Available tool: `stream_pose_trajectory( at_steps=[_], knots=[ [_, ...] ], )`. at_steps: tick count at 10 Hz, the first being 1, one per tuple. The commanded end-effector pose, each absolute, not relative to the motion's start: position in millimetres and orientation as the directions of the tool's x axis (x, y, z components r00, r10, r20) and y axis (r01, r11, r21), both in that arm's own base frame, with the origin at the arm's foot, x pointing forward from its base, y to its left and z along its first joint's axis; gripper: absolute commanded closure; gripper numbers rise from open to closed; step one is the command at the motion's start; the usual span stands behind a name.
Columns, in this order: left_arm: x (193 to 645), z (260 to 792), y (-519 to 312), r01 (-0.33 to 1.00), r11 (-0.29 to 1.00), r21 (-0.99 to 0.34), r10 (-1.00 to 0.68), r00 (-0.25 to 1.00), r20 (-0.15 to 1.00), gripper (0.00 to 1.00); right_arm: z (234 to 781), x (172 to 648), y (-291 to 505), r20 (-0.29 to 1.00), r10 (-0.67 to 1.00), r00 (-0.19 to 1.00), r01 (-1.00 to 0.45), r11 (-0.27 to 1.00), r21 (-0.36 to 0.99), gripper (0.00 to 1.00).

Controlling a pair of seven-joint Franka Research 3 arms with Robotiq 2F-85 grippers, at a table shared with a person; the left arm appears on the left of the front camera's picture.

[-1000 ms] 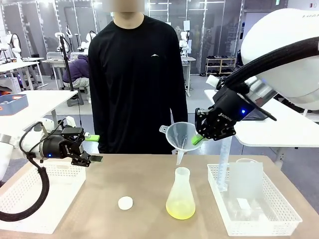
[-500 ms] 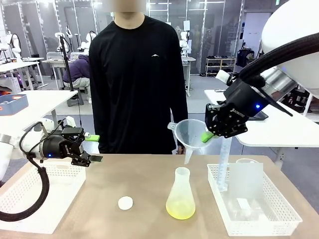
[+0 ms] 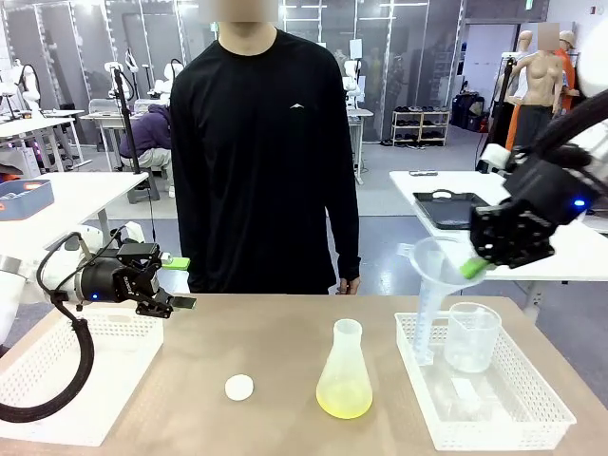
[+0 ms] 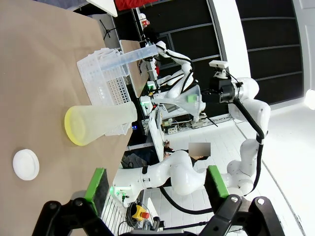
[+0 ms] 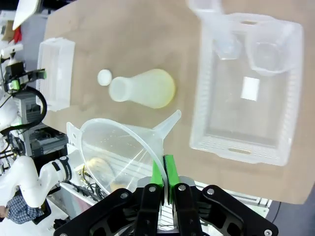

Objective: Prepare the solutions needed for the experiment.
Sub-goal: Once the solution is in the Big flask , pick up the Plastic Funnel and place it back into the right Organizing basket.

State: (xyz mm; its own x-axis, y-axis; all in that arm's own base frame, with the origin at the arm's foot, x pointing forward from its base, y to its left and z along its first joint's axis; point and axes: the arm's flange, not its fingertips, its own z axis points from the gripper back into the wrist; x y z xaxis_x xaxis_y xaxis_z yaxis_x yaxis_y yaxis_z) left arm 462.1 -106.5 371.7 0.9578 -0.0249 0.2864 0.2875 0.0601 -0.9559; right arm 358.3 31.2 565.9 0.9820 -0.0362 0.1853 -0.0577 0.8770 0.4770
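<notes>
I find nothing I can read. The small white emblem on the person's black shirt (image 3: pixel 295 106) shows no letters I can make out, and any print on my right gripper (image 3: pixel 474 267) is blurred.

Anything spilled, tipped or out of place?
No spill: the conical flask stands upright with its yellow solution inside. The white cap lies loose beside it, and the right gripper holds the funnel by its rim.

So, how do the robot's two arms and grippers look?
The left arm and right arm are white, with rounded links. The left gripper and right gripper are black, two-fingered, with green pads and a small blue light. A black ribbed cable loops beside the left gripper.
</notes>
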Motion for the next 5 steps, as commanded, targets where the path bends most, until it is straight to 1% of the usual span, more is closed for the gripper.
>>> stream_pose_trajectory(
  at_steps=[1, 5],
  knots=[
    [464, 372, -107, 0.293, 0.056, -0.955, -0.028, 0.956, 0.292, 0.00, 564, 362, -4, 0.175, -0.052, 0.983, -0.041, 0.873, 0.486, 1.00],
    [464, 372, -107, 0.293, 0.056, -0.955, -0.028, 0.956, 0.292, 0.00, 543, 364, -31, 0.155, -0.086, 0.984, -0.001, 0.871, 0.491, 1.00]
  ],
)
